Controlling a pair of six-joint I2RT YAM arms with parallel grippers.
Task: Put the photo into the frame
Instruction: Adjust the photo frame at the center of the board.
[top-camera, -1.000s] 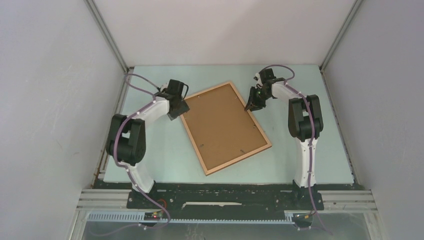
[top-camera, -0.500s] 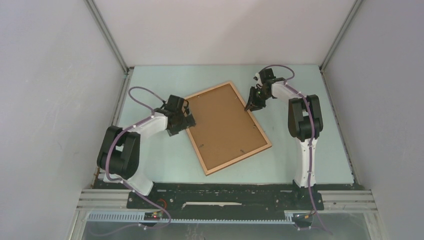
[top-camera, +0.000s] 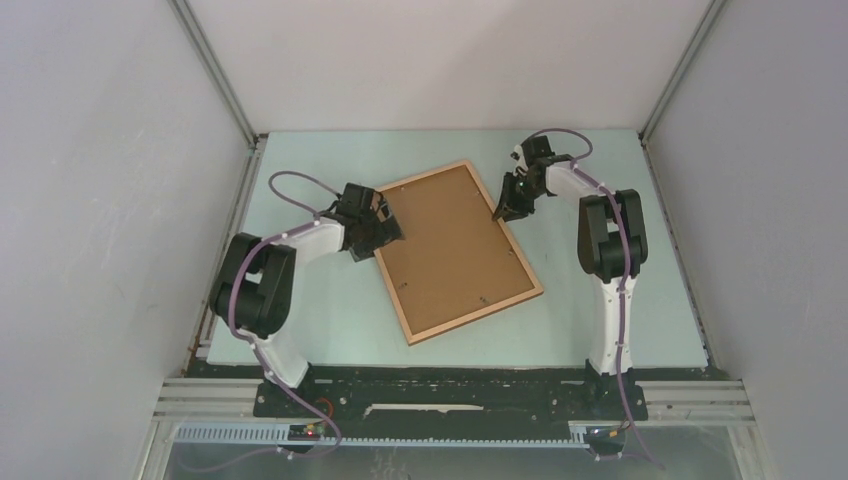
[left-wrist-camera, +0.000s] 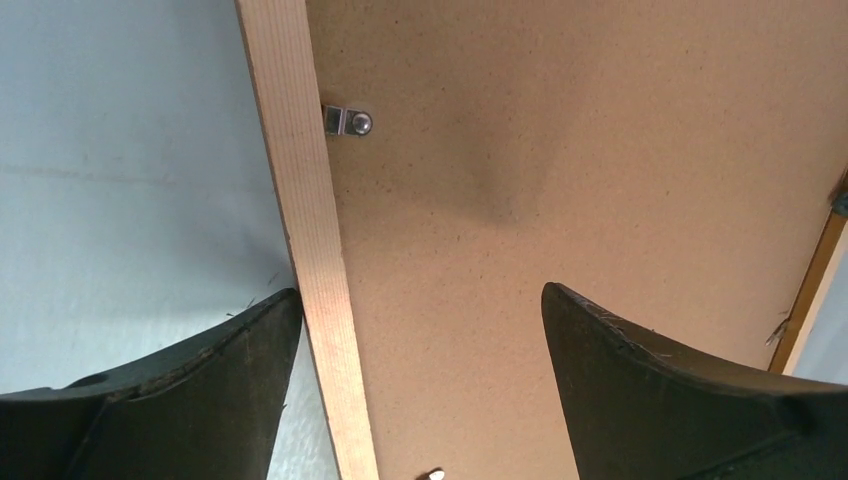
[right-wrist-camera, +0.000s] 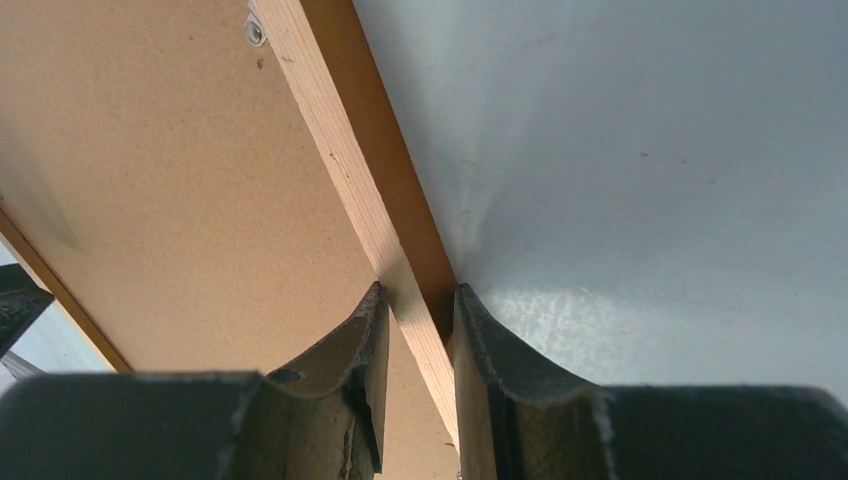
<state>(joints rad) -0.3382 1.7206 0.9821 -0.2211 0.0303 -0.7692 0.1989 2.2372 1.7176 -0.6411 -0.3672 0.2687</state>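
Observation:
The frame (top-camera: 478, 319) lies back-up and turned at an angle on the table, with a brown backing board (top-camera: 455, 250) set inside it. The photo is hidden. My left gripper (top-camera: 385, 232) hangs open over the frame's left rail (left-wrist-camera: 310, 230): one finger is outside the rail and the other is over the board (left-wrist-camera: 560, 180), with nothing gripped. My right gripper (top-camera: 503, 210) is shut on the frame's right rail (right-wrist-camera: 340, 160), one finger on each side of it (right-wrist-camera: 420, 290).
A small metal clip (left-wrist-camera: 347, 121) holds the board against the left rail. The pale green table (top-camera: 610, 330) is bare around the frame. Grey walls enclose the left, right and back. Both arm bases stand at the near edge.
My left gripper has opened wide and moved from the frame's far-left corner a short way nearer along its left rail. The right gripper keeps the same grip.

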